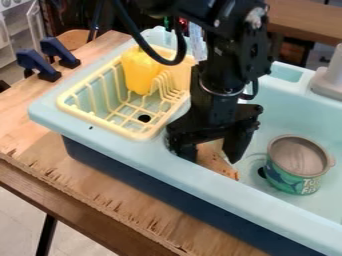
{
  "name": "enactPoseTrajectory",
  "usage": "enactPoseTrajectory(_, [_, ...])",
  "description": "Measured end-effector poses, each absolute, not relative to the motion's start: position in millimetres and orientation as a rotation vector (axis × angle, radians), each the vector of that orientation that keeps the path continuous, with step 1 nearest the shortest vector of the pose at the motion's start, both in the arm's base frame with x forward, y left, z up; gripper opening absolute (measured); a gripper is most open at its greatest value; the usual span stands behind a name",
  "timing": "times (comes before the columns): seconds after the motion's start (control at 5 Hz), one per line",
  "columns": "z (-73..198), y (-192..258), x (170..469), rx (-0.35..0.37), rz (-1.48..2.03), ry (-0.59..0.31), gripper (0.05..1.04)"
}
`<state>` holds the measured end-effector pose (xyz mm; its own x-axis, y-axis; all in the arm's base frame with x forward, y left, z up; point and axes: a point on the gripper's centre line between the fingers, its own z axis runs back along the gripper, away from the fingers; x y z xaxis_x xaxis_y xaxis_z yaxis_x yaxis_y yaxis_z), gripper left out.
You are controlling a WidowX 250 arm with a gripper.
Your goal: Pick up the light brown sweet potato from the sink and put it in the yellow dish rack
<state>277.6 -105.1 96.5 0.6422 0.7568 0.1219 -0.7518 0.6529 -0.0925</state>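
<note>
Black two-finger gripper (210, 159) hangs open astride orange-brown wedge-shaped piece (218, 164), whose long axis slants toward near rim of pale blue-green plastic sink (267, 207)

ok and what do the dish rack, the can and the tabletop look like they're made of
The dish rack looks like smooth molded plastic, with rounded, evenly yellow bars. The can seems to be metal, dull grey inside, printed outside, though it could be plastic. The tabletop looks like bare plywood, with visible grain and splintered edges.
</note>
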Motion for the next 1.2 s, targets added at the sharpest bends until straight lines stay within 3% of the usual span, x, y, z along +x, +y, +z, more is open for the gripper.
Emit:
enactPoseTrajectory(0.2, [89, -109, 277, 0.017, 0.904, -0.143, 0.926])
enactPoseTrajectory(0.4, [95, -117, 274, 0.026, 0.881, -0.134, 0.697])
enactPoseTrajectory(0.6, [106, -127, 266, 0.066, 0.845, -0.124, 0.575])
enactPoseTrajectory(1.0, [157, -134, 281, -0.036, 0.618, -0.140, 0.535])
enactPoseTrajectory(1.2, [204, -129, 296, -0.117, 0.469, -0.123, 0.535])
